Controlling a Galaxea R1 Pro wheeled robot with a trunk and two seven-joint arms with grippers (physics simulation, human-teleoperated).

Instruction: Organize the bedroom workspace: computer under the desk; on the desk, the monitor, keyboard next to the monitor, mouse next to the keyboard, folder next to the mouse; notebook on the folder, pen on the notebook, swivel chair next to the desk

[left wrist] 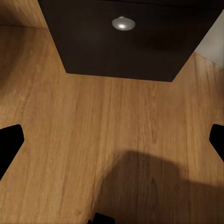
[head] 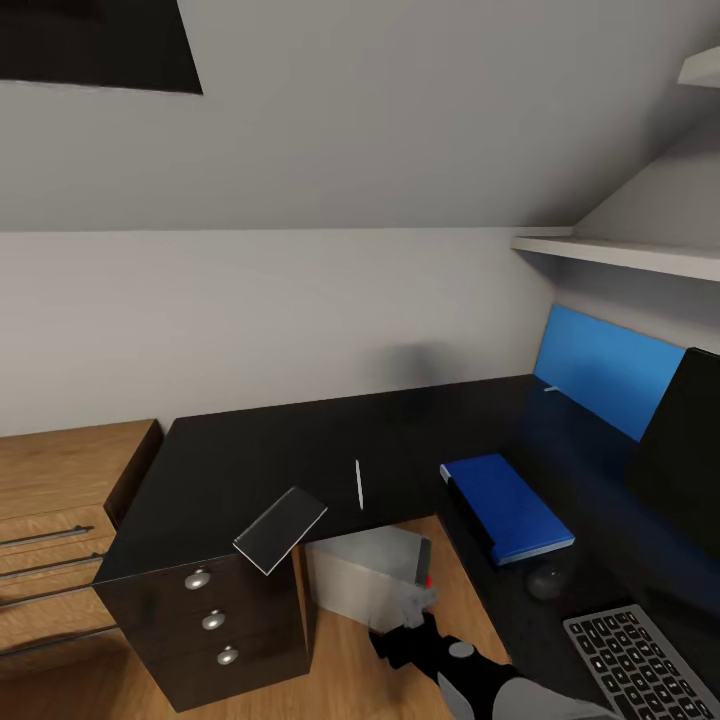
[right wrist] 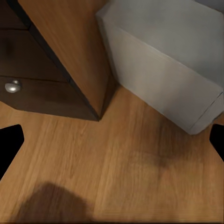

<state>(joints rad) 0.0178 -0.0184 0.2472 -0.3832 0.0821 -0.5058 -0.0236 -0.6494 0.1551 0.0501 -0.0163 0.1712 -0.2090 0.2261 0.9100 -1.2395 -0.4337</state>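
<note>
Black L-shaped tabletop [head: 300, 440] wraps the corner. Folder [head: 510, 508] already lies flat on its right wing, mouse [head: 546, 580] just beside the folder's near end, keyboard [head: 640, 660] nearer the robot beyond that, monitor [head: 685, 450] upright at the far right edge. Computer [head: 365, 575] sits on the floor under the tabletop.

Left to stack: notebook [head: 280, 528], which lies tilted at the front edge above the drawers [head: 212, 620] (one corner looks to overhang, hard to be sure), and pen [head: 359, 484] on the dark top between notebook and folder, its long axis running front-to-back.

Both wrist cameras look down at the wood floor: left end effector [left wrist: 112, 140] spread wide with nothing between its fingers, facing a drawer front; right end effector [right wrist: 112, 140] equally wide and empty, facing the tower's side.

Notebook lies up and to the robot's left, so the left arm seems nearer; it would then carry rightward to the folder.
</note>
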